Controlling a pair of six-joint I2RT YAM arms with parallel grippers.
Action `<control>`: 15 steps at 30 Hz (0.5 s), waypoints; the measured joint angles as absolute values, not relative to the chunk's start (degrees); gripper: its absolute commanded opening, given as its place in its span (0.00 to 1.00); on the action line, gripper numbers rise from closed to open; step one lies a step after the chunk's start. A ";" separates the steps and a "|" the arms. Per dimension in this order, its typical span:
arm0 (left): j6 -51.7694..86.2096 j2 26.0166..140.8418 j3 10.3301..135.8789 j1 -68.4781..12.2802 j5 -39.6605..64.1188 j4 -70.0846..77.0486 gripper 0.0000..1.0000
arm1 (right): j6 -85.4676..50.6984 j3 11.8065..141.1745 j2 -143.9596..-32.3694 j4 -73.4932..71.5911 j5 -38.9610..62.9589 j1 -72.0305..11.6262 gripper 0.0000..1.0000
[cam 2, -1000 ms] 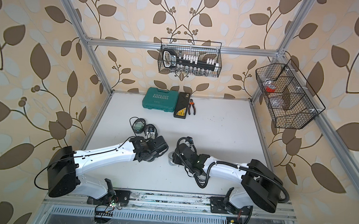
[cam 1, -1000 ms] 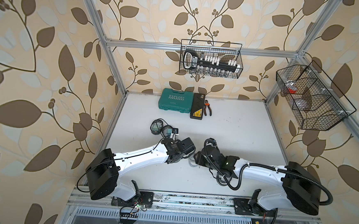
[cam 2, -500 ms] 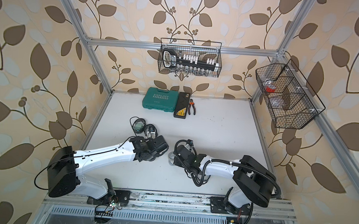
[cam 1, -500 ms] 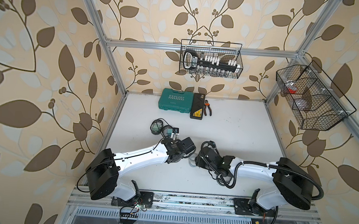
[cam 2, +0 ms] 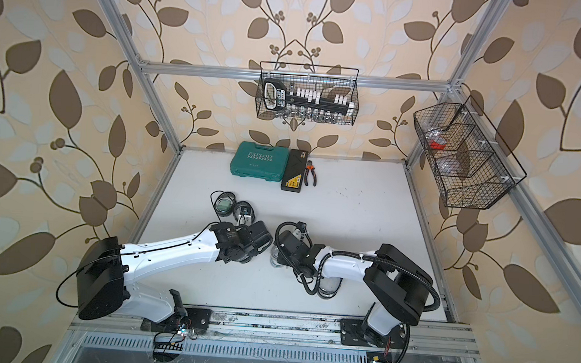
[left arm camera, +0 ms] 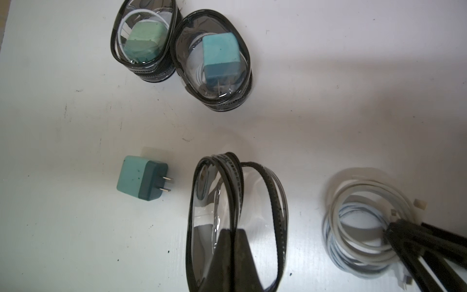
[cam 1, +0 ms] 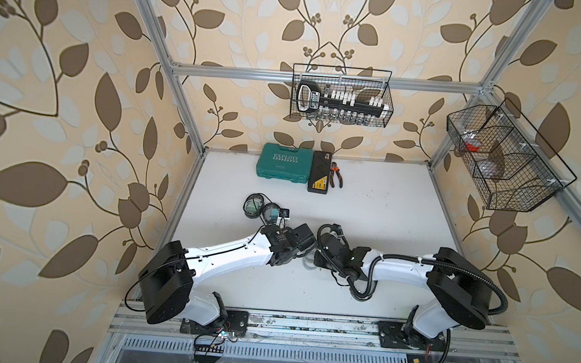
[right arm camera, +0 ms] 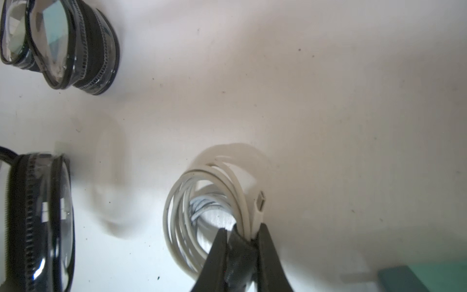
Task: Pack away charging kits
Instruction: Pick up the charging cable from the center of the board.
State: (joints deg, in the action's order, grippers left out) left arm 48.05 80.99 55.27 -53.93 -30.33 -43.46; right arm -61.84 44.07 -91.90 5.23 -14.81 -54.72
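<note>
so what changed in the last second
The right tool edged toward the left tool and closed on the coiled white cable. The left tool stays shut on the open pouch; the loose adapter and packed pouches have not moved.

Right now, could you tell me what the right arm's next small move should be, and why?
Probably lift the coiled cable and carry it toward the open pouch: the right gripper is pinched on the coil, and the left gripper holds the pouch's rim with its mouth gaping.
</note>
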 measured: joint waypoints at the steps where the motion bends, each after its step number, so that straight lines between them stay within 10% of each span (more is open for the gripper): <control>1: 47.92 80.99 55.18 -53.93 -30.11 -43.20 0.00 | -61.67 44.10 -91.77 5.43 -15.11 -54.74 0.08; 15: 43.79 77.60 50.96 -53.93 -24.01 -35.18 0.00 | -52.88 39.46 -79.20 -4.67 -12.38 -55.27 0.00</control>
